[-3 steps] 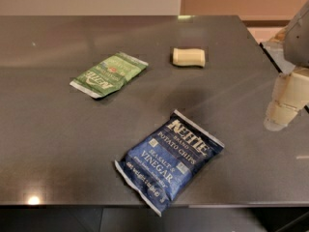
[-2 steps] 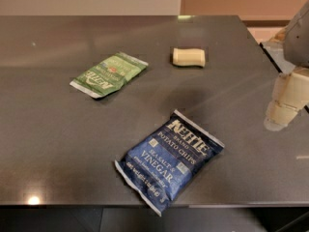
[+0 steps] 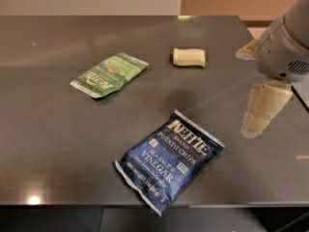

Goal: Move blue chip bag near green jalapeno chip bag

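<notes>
Camera view: gripper (image 3: 260, 111) at right edge, above table (image 3: 48, 144), nothing seen in it. Open or closed: open.
Blue chip bag (image 3: 170, 159) flat on table, down-left of gripper, near, not touching.
Green jalapeno chip bag (image 3: 109, 74) farther left and beyond, well apart from blue chip bag.
Pale yellow roll (image 3: 189, 57) up-left of gripper.
Judgement: task barely begun. Blue chip bag ungrasped; reach, grasp, carry toward green jalapeno chip bag all left.

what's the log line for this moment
end effector: right side, clear of bags | blue chip bag: flat, nearest camera | green jalapeno chip bag: flat, farther back, apart
</notes>
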`<state>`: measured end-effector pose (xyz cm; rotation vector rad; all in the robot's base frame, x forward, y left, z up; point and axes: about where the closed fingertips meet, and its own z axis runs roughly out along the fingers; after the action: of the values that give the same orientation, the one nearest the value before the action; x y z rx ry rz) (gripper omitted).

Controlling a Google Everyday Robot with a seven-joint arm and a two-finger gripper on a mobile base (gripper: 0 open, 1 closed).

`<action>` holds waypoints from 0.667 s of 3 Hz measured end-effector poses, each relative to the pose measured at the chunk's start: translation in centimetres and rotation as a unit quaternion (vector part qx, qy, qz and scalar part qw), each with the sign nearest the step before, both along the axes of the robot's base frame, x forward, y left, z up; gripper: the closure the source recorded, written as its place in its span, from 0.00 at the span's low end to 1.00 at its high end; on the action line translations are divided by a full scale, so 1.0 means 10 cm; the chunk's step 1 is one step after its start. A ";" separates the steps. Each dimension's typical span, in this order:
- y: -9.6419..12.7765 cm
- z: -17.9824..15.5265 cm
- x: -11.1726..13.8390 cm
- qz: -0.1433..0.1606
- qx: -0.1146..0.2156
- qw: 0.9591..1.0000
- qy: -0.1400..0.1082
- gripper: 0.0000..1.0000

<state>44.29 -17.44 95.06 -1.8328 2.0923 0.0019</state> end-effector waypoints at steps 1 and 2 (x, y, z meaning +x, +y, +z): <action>0.40 -0.29 0.01 0.065 0.026 0.998 0.006 0.00; 0.70 -0.54 -0.03 0.122 0.034 0.992 0.011 0.00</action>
<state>44.04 -10.40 89.65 -2.0417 1.8460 0.1543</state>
